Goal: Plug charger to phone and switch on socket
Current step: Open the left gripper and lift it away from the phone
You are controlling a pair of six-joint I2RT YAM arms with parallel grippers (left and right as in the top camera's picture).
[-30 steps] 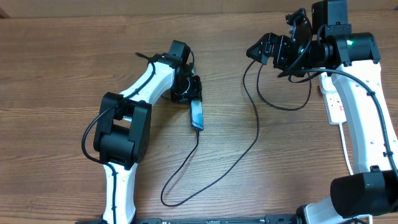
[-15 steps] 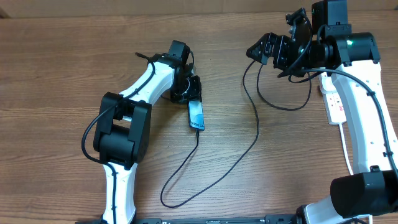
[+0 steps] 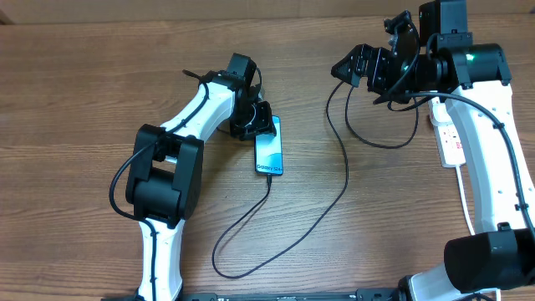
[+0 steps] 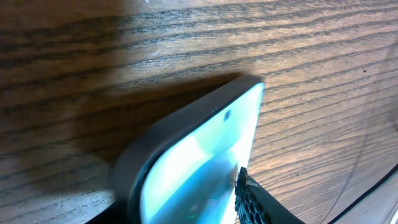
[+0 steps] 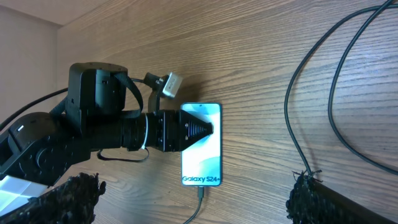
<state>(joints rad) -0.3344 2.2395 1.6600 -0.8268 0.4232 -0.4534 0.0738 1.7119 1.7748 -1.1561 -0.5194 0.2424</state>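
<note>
The phone [image 3: 268, 149] lies tilted on the table, its screen lit cyan and reading "Galaxy S24+" [image 5: 202, 146]. The charger's connector [image 3: 269, 172] sits in its lower end, and the black cable [image 3: 344, 171] loops toward the table front and back up to the right. My left gripper [image 3: 260, 125] is open at the phone's top end, one fingertip [image 4: 252, 200] over the screen. My right gripper [image 3: 372, 52] hangs open above the cable [image 5: 311, 81], holding nothing. The white socket [image 3: 452, 142] lies at far right, partly hidden under the right arm.
The cable makes a second loop [image 3: 376, 138] on the table just below the right gripper. The left arm's black base joint [image 3: 163, 180] stands left of the phone. The table's far edge [image 3: 251, 15] runs along the top.
The phone stood on its edge in my left gripper and has turned partway down as the jaws opened. The cable loop at the front shifted slightly left. The right arm stayed still.
</note>
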